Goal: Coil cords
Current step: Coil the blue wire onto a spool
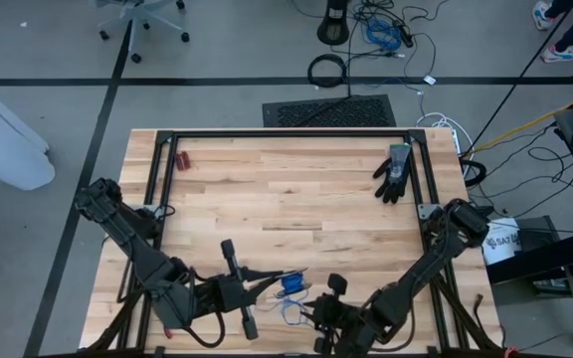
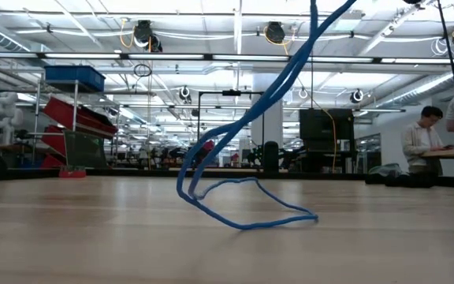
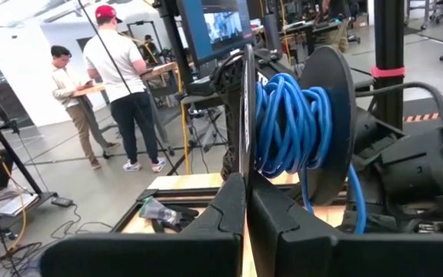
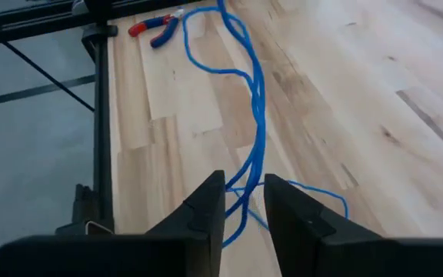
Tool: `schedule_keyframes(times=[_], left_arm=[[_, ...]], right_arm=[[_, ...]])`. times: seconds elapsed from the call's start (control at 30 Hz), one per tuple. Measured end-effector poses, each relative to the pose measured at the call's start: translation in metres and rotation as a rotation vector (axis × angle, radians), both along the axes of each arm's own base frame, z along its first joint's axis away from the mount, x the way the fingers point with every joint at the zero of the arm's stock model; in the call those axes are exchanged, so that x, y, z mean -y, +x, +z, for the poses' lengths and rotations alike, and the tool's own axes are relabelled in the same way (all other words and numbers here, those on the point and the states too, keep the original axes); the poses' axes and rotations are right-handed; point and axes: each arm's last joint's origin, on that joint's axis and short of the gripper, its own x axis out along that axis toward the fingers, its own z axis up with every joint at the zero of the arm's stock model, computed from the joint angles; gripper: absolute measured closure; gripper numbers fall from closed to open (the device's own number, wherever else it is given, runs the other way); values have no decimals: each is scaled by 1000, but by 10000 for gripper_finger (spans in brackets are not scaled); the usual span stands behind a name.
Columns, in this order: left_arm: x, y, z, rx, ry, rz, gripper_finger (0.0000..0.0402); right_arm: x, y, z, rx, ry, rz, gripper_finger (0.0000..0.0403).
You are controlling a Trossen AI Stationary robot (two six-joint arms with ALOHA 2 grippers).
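The blue cord is partly wound into a coil [image 3: 287,123] between two black discs of a reel, which hangs in front of my left gripper [image 3: 246,208]; that gripper is shut on it. From the coil [image 1: 291,283] the cord drops to the table, where slack loops [image 2: 243,207] lie on the wood. My right gripper [image 4: 244,204] is low over the near middle of the table [image 1: 311,310], slanting down. It is open, with two strands of the cord [image 4: 256,115] running between its fingers. My left gripper pinches the edge of the reel's thin near disc [image 3: 246,161] between its two fingers. The fingers come at it level, and the disc stands edge-on between them. The reel is lifted clear of the table, and cord hangs slack below it. My right gripper: I cannot tell whether its fingers touch the strands.
A black glove [image 1: 394,171] lies at the far right of the table. Small red-and-blue-handled pliers [image 4: 154,27] lie at the near left [image 1: 182,159] beside the black frame rail [image 1: 157,169]. The middle of the wood is bare. People stand in the room beyond.
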Motion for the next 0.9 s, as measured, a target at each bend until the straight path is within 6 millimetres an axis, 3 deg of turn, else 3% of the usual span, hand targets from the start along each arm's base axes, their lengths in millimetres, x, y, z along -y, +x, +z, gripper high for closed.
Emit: schedule_keyframes(times=[0.27,0.43,0.6,0.9], left_arm=[[0,0,0,-3,1,0,395],[-2,2,-7,-13,-4,5,395],[-3,3,-7,-12,-6,9,395],[-1,4,-7,-11,-21,-70,395]], right_arm=[[-2,-1,0,-5,-27,37,301],[-10,-1,3,-31,-107,225,287],[-11,-1,3,-19,-83,212,282],[-13,5,-17,-71,-114,229,282]])
